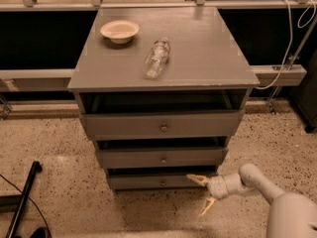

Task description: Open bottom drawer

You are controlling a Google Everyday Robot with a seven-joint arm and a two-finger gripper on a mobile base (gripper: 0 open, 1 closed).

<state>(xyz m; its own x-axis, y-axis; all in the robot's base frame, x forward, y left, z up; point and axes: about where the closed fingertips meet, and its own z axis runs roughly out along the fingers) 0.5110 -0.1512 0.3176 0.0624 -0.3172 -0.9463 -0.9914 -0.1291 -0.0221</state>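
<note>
The bottom drawer [143,181] is the slimmest grey front of three, low on the cabinet, with a small brass knob [163,182] at its centre. My gripper [200,194] is low at the right, in front of the drawer's right end, with its two cream fingers spread wide apart. The upper fingertip [192,178] is at the drawer front, to the right of the knob; the lower one [204,212] points down at the floor. The fingers hold nothing.
The grey cabinet top [208,58] carries a cream bowl [119,30] and a lying plastic bottle [156,57]. The top drawer [161,124] and middle drawer [162,157] sit above. A black pole [22,197] lies on the speckled floor at left. Cables [290,38] hang at right.
</note>
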